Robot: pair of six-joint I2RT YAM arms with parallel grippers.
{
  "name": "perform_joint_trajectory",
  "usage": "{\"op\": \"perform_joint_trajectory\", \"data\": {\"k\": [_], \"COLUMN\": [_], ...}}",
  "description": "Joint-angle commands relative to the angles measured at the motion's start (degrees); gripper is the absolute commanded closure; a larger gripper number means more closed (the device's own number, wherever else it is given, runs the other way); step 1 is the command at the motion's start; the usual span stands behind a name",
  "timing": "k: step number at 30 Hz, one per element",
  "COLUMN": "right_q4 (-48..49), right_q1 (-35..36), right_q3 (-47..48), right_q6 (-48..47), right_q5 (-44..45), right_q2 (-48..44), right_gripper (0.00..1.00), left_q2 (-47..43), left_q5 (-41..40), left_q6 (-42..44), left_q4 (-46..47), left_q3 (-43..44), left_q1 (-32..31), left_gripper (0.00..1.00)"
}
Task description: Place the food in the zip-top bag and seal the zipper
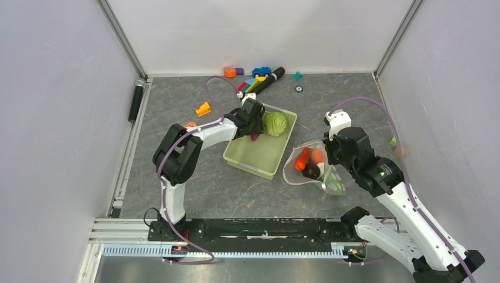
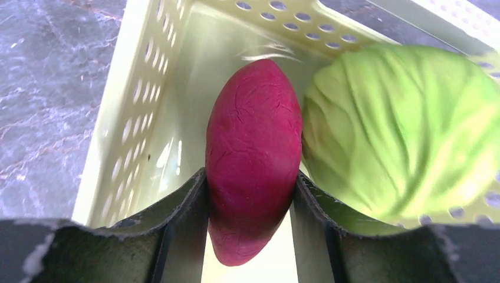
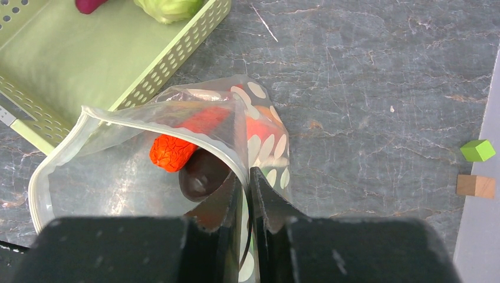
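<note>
Magenta sweet potato [image 2: 253, 159] clamped in left gripper [image 2: 249, 180]; right gripper [image 3: 247, 175] pinches bag [image 3: 106, 177]

The far end of the basket [image 1: 255, 154] is crowded by the cabbage [image 2: 401, 130], set just beside the sweet potato [image 2: 253, 118] clamped in the left gripper [image 2: 249, 177]; the basket's near half is left bare. The mouth of the zip-top bag [image 3: 118, 177] is held agape towards the basket by the right gripper [image 3: 245, 174], its depth blocked by the carrot [image 3: 174, 151] and maroon ball [image 3: 203, 177]. Open table [image 1: 236, 194] is left before the arm bases.
</note>
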Motion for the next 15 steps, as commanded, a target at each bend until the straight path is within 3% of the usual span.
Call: {"op": "perform_joint_trajectory", "data": {"k": [1, 15], "right_q4": [1.6, 1.6], "right_q1": [-0.1, -0.1], "right_q3": [0.0, -0.1], "right_q6": [-0.7, -0.7], "right_q5": [0.7, 1.2], "right_q2": [-1.0, -0.9], "right_gripper": [0.85, 0.85], "left_q2": [-9.7, -29.8], "left_q5": [4.5, 32.2], "left_q6": [1.7, 9.6], "left_q4": [3.4, 23.9], "left_q3": [-3.9, -21.6], "left_q1": [-0.9, -3.6], "left_gripper": [0.98, 0.98]}}
